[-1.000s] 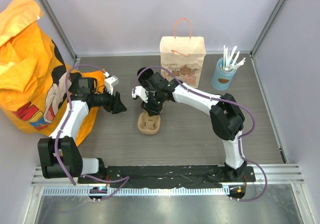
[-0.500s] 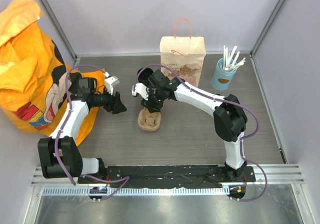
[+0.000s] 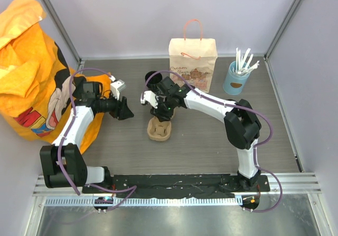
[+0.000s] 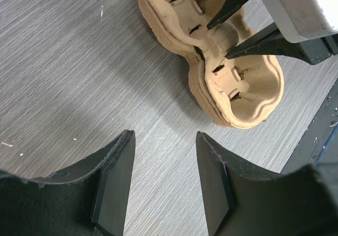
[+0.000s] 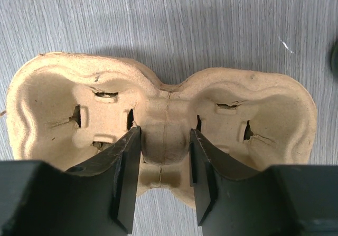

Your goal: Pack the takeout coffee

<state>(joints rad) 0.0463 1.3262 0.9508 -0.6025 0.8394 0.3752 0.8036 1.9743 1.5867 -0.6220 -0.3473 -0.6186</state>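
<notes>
The brown pulp cup carrier (image 3: 158, 133) lies on the grey table in front of the paper bag (image 3: 193, 56). My right gripper (image 5: 165, 135) reaches down onto it, and its jaws are shut on the raised hump between the two cup wells (image 5: 53, 104). The left wrist view shows those fingertips (image 4: 211, 24) straddling the carrier's middle (image 4: 248, 88). The takeout coffee (image 3: 151, 78) shows only as a black round top behind the right wrist. My left gripper (image 4: 163, 183) hovers open over bare table, left of the carrier, holding nothing.
A light-blue cup of white straws (image 3: 236, 77) stands at the back right beside the bag. A large orange cloth bag (image 3: 31, 72) fills the left side, against the left arm. Frame posts and walls enclose the table.
The right gripper and the carrier shifted slightly away from the arm bases and back again. The left arm has not moved.
</notes>
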